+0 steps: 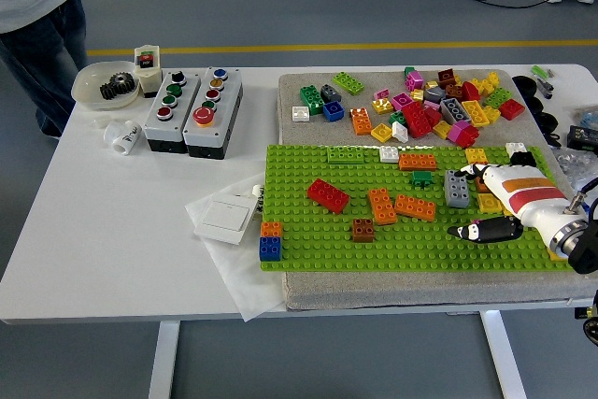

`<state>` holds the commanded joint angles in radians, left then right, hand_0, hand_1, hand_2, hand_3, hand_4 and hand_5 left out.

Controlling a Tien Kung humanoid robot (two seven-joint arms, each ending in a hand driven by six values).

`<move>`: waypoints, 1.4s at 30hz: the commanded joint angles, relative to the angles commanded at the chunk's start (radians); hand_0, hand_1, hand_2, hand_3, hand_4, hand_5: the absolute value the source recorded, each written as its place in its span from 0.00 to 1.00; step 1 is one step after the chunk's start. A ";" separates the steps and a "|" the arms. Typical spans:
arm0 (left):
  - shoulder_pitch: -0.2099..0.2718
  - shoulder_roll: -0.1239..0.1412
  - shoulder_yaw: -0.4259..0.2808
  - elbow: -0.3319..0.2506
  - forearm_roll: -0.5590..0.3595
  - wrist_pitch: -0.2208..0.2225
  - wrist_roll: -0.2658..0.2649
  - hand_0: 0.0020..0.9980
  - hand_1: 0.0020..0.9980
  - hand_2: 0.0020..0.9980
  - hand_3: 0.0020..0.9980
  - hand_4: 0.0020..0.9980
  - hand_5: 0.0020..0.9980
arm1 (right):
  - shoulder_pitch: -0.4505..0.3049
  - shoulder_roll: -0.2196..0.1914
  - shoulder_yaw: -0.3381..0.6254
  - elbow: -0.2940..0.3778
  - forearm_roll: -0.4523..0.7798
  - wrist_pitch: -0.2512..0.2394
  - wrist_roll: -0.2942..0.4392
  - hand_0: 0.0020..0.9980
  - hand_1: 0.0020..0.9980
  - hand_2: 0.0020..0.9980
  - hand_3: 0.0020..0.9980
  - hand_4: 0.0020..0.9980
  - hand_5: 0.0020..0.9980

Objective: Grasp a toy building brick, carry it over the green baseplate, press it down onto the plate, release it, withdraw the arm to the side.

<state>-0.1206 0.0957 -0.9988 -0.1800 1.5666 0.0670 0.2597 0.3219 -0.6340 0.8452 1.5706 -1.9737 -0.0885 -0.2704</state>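
- The green baseplate (308, 240) is lying nearest, on a grey mat, with a blue and orange brick stack (271, 242) sitting at its near left corner.
- Rightward on the baseplate, red, orange and brown bricks are standing scattered.
- A grey brick (457, 190) is standing just left of the right hand (495, 203).
- The right hand is resting over the baseplate's right end, fingers relaxed, grasping nothing; bricks beneath it are partly hidden.

Glossy plastic bricks (439, 105), studded green baseplate (318, 231), rough grey mat (308, 292), smooth white table (93, 259)
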 joint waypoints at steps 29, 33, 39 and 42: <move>-0.005 -0.003 0.009 0.000 -0.013 -0.001 0.002 0.78 0.78 0.79 0.59 0.63 0.62 | -0.004 0.009 0.080 -0.057 0.030 -0.070 0.002 0.63 0.65 0.71 0.64 0.95 0.39; -0.005 -0.003 0.008 0.000 -0.016 0.001 0.001 0.78 0.78 0.79 0.59 0.63 0.62 | -0.007 0.001 0.054 -0.030 0.051 -0.072 0.006 0.63 0.64 0.70 0.63 0.95 0.39; -0.007 -0.003 0.007 0.000 -0.012 -0.001 0.002 0.78 0.78 0.79 0.59 0.63 0.62 | 0.016 0.004 0.001 0.005 0.050 -0.109 -0.004 0.62 0.64 0.70 0.60 0.92 0.38; -0.006 -0.003 0.008 0.000 -0.015 0.000 0.001 0.78 0.78 0.79 0.59 0.63 0.62 | 0.031 0.005 -0.030 0.025 0.055 -0.128 -0.008 0.61 0.64 0.70 0.60 0.92 0.37</move>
<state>-0.1270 0.0925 -0.9904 -0.1800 1.5512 0.0667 0.2608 0.3529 -0.6287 0.8147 1.5953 -1.9185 -0.2163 -0.2781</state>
